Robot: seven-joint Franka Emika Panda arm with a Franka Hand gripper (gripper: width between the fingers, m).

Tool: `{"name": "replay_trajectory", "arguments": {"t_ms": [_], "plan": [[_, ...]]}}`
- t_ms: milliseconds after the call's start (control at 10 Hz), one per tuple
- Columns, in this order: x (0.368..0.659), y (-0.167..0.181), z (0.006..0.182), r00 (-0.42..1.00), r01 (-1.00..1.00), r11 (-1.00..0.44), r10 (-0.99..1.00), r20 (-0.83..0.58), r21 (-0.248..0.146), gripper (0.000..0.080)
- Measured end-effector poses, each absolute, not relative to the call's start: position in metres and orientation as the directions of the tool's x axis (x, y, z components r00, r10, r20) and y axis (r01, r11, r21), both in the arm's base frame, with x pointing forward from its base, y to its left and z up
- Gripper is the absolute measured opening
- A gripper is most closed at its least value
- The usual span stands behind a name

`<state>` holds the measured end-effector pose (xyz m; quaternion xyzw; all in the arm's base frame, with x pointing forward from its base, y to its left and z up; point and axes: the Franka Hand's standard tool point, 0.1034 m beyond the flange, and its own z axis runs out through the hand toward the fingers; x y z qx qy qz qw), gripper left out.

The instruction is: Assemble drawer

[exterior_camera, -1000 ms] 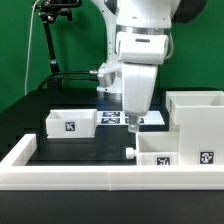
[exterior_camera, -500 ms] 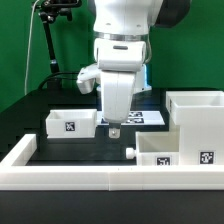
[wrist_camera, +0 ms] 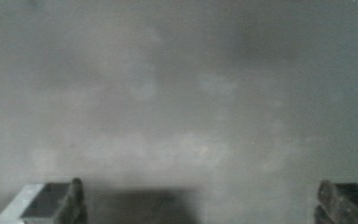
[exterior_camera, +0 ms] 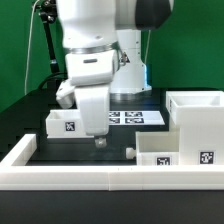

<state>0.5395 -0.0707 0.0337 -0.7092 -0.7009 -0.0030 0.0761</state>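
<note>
A small white tray (exterior_camera: 68,123) with a square tag stands on the black table at the exterior view's left. My gripper (exterior_camera: 98,140) hangs just off its right end, close above the table. A second tray (exterior_camera: 178,152) with a white knob (exterior_camera: 131,151) lies at the front right, against the tall white shell (exterior_camera: 197,110). In the wrist view my gripper (wrist_camera: 197,205) has its fingers (wrist_camera: 51,202) far apart with nothing between them. The surface below is a grey blur.
The marker board (exterior_camera: 137,117) lies flat behind my gripper. A low white rim (exterior_camera: 70,177) borders the table's front and left sides. A black stand (exterior_camera: 48,40) rises at the back left.
My arm has swung from above the right tray's knob toward the exterior view's left, ending beside the left tray. The trays and shell have not moved.
</note>
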Motion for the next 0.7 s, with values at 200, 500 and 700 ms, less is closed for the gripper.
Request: {"name": "replay_trajectory", "arguments": {"t_ms": [200,500,700], "plan": [[0.538,-0.066,0.028,0.064,0.991,-0.045,0.987,0.150,-0.123,0.0649],[0.539,-0.037,0.025,0.083,0.989,-0.062,0.985,0.154,-0.137,0.0649],[0.541,-0.026,0.026,0.043,0.991,-0.023,0.987,0.153,-0.130,0.0649]]}}
